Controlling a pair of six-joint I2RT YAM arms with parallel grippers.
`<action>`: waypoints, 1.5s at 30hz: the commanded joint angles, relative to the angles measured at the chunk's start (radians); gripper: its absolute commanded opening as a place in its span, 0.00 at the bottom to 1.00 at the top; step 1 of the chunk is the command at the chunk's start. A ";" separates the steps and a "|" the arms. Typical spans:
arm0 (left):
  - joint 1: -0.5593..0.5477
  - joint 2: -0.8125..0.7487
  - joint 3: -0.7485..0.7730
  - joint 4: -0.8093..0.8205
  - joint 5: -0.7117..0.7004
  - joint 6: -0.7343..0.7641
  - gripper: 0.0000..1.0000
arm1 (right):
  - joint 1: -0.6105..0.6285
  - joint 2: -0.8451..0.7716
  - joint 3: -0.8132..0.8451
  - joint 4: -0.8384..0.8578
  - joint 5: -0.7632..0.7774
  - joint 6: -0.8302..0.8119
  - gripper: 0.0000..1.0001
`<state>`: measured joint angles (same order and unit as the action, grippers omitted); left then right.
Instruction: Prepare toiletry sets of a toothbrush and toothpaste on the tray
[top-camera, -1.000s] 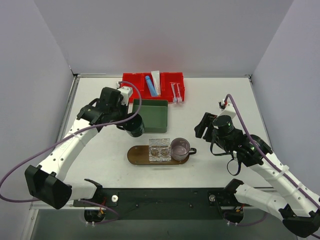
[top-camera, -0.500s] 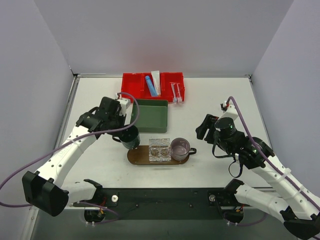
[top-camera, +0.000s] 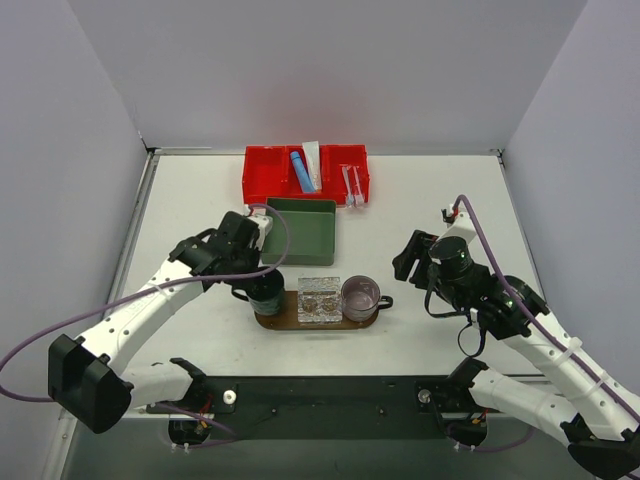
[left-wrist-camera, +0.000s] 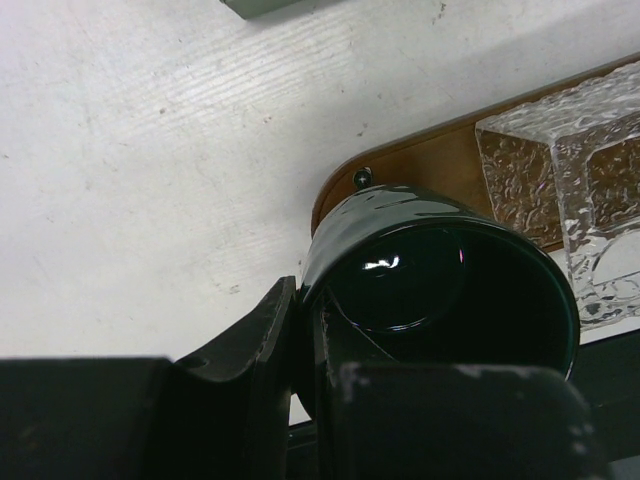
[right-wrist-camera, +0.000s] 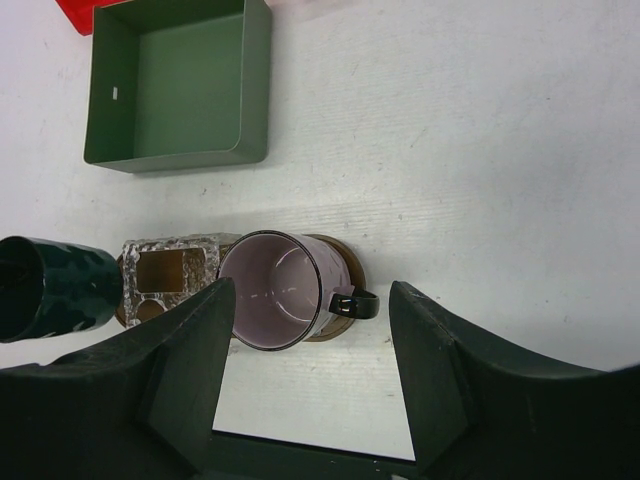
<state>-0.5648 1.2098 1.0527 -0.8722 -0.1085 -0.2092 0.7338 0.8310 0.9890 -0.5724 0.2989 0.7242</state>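
The dark green glossy mug (left-wrist-camera: 440, 290), rim-clamped by the left gripper (left-wrist-camera: 310, 330), is held over the brown wooden oval tray (left-wrist-camera: 440, 165)'s left end; the right gripper (right-wrist-camera: 308, 345) is spread wide, empty.

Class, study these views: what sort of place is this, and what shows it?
Likely a robot lab test cell: plain walls box in a white table, a left arm and right arm are bolted at its near edge, and a red bin sits at the back.
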 joint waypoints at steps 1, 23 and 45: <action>-0.029 -0.050 -0.026 0.088 0.003 -0.071 0.00 | 0.001 -0.012 -0.009 -0.011 0.034 -0.006 0.58; -0.072 -0.018 -0.109 0.196 -0.042 -0.078 0.00 | 0.001 0.002 -0.010 -0.009 0.029 -0.002 0.58; -0.072 0.014 -0.163 0.262 -0.051 -0.062 0.00 | -0.001 0.026 -0.004 -0.011 0.042 0.001 0.58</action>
<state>-0.6334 1.2301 0.8757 -0.6865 -0.1539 -0.2768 0.7338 0.8490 0.9890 -0.5724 0.3096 0.7261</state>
